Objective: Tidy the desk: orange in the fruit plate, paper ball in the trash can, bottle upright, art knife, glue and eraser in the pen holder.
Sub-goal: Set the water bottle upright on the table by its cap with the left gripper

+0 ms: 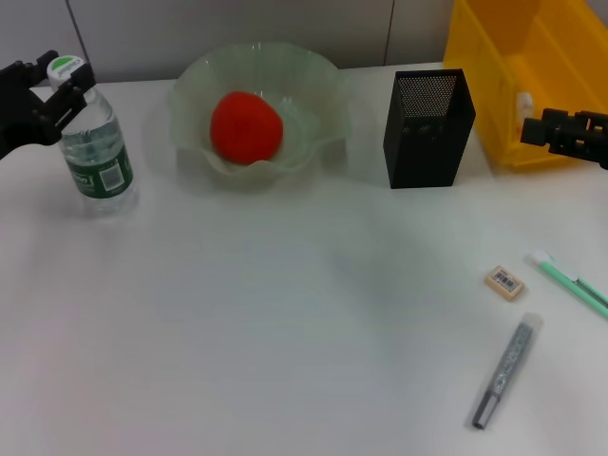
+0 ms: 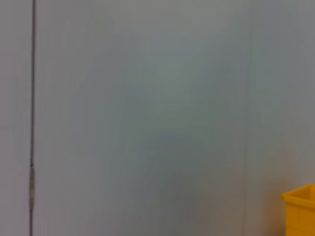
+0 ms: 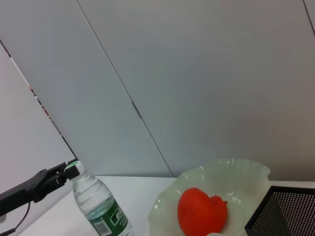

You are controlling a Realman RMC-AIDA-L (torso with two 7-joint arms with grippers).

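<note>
1. The white desk (image 1: 266, 361) fills the head view, with grey wall panels behind it.
2. The trash can (image 1: 518, 66), a bright yellow bin, stands at the far right corner; one corner of it also shows in the left wrist view (image 2: 300, 209).
3. The fruit plate (image 1: 318, 142), a pale-green glass bowl with a ruffled rim, sits at the far centre, and the orange (image 1: 246, 126) lies inside it.
4. The pen holder (image 1: 427, 128), black mesh, stands upright between the fruit plate and the trash can, apart from both.
5. The bottle (image 1: 95, 142) stands upright at the far left of the desk, cap up.
6. The left gripper (image 1: 59, 87) sits at the bottle's cap, its black fingers either side of the neck; whether they clamp it or stand just clear cannot be told.
7. The right gripper (image 1: 532, 131) hangs at the right edge, in front of the trash can's near wall; whether its fingers are released or clenched cannot be told.
8. A grey pen-shaped tool (image 1: 506, 370) lies near the right, pointing toward the near edge.
9. A green-and-white stick (image 1: 570, 282) lies at the right edge.
10. The eraser (image 1: 504, 282) lies flat just left of that stick, sticker up.
</note>
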